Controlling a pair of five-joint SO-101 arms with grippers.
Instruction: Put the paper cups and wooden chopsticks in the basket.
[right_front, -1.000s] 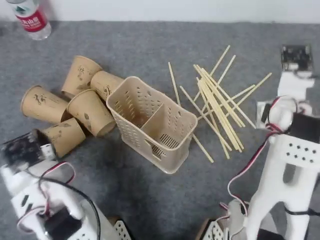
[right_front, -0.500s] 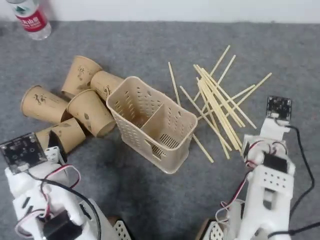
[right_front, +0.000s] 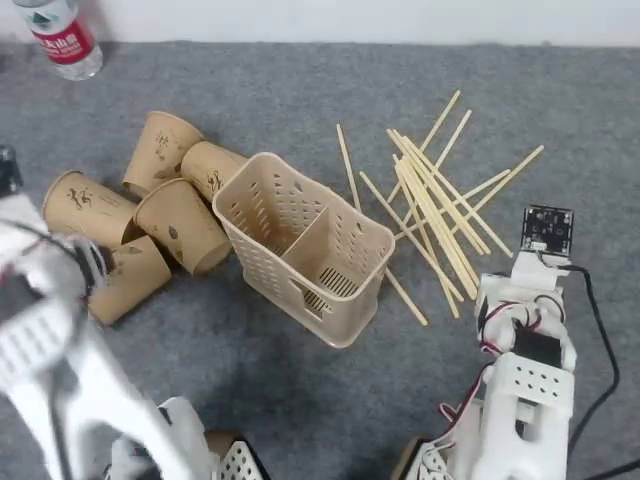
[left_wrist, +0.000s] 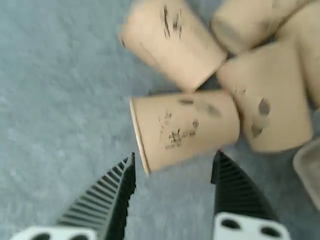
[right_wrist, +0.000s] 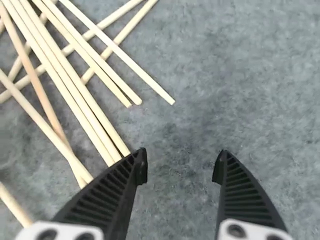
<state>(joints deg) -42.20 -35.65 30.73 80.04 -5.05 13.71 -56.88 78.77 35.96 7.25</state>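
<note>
- The left gripper (left_wrist: 175, 156) is partly open with nothing held. Its black ribbed fingers (left_wrist: 112, 195) are moving just short of the nearest cup (left_wrist: 185, 127).
- That cup is tan paper with dark printed marks. It's laid on its side, open rim turned toward one finger, and it's pressed against the cups behind it.
- In the high view, five paper cups (right_front: 180, 222) are piled on their sides, some touching, just beside the basket (right_front: 262, 262) on the grey carpet (right_front: 300, 400).
- The basket is a beige plastic one with perforated walls. It's split by a divider into two compartments and sits between the cups and the sticks.
- The left arm (right_front: 40, 335) is seen as a white blur at the carpet's near left corner, right by the cup pile.
- The right gripper (right_wrist: 182, 151) is partly open and nothing is gripped. It's hung over bare carpet, with one finger next to the closest ends of the wooden chopsticks (right_wrist: 75, 85).
- The chopsticks (right_front: 440, 200) are pale and thin, scattered in a crossed fan beside the basket.
- The right arm (right_front: 525, 350) is folded low, near the stick ends.
- A plastic bottle (right_front: 60, 35) is stood in the far corner.
</note>
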